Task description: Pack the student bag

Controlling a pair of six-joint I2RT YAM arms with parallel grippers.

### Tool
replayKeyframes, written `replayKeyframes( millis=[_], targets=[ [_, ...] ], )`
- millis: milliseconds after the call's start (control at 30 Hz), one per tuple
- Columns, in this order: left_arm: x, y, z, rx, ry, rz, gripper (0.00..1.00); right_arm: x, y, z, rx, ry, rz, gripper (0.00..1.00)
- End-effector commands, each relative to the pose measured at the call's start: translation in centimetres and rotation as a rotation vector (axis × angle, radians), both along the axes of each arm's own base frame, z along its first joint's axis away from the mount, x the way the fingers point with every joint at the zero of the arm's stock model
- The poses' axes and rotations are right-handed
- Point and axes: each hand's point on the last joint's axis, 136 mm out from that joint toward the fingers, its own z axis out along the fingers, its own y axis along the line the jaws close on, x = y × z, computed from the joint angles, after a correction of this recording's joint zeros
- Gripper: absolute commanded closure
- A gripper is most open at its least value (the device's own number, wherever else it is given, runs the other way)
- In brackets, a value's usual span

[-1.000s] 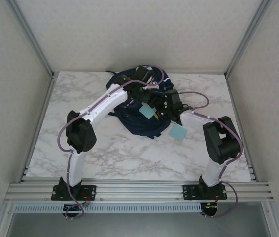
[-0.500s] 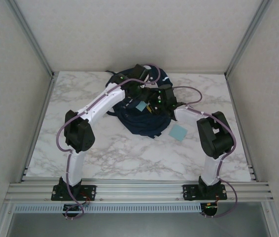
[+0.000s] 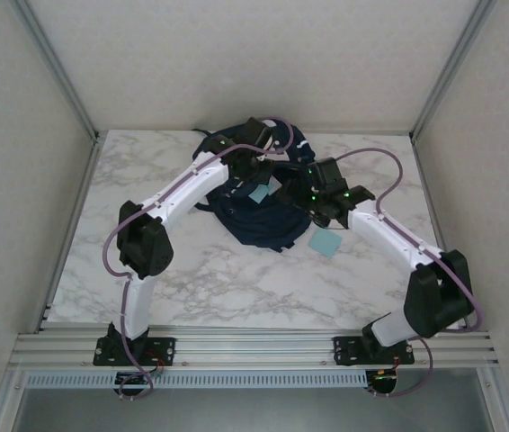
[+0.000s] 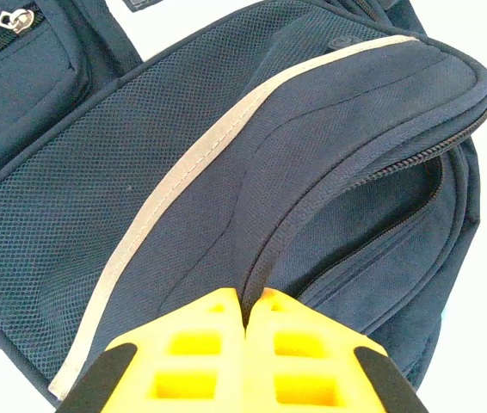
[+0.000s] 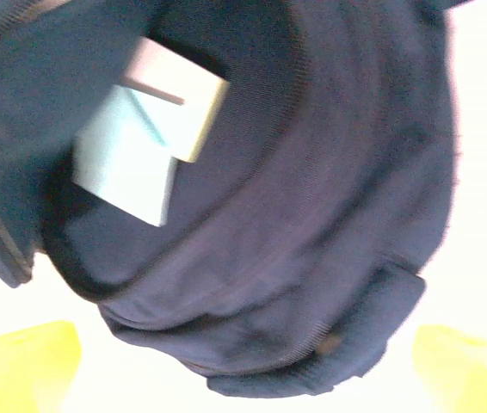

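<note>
The left gripper has its yellow fingers pressed together on a fold of the navy fabric, just beside the zip of the student bag. It seems to hold the edge of the opening up, so that the compartment is open.

The bag lies in the middle of the table, close to the far edge. Its mouth is turned toward the right arm.

Inside the open compartment lie a pale blue notepad and a pale pinkish item, tilted against the dark lining, and nothing grips them. I judge from this that two items are already packed.

The right gripper is near the bag's mouth. Its fingers are spread wide and there is nothing between them.

A second pale blue notepad lies flat on the marble, just beside the near right side of the bag and apart from both grippers. It is not yet packed. It probably must be picked up and put through the same opening. After that, perhaps the zip must be closed. I cannot tell if the bag holds other things.
</note>
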Motion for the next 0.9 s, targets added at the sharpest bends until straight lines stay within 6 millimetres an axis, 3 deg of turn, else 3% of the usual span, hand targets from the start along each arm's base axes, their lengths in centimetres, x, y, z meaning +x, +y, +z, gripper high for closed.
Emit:
replayKeyframes(
  millis=[0, 167, 433, 667, 867],
  targets=[
    [-0.1, -0.3, 3.6, -0.092, -0.05, 0.017, 1.0, -4.8, -6.4, -3.9, -0.299, 0.159, -0.024, 0.01],
    [-0.2, -0.3, 3.9, -0.098, -0.054, 0.011, 1.0, -6.7, -9.2, -6.0, -0.348, 0.222, -0.089, 0.01],
    [-0.4, 0.3, 4.0, -0.082, -0.063, 0.016, 1.0, -6.5, -8.1, -10.2, -0.3, 0.307, -0.132, 0.01],
    [-0.6, 0.7, 4.3, -0.075, -0.074, 0.02, 1.0, -4.3, -6.9, -11.9, -0.266, 0.283, -0.147, 0.01],
    [-0.6, 0.7, 4.5, -0.079, -0.076, 0.023, 1.0, -3.9, -6.6, -14.3, -0.244, 0.327, -0.153, 0.01]
  ],
)
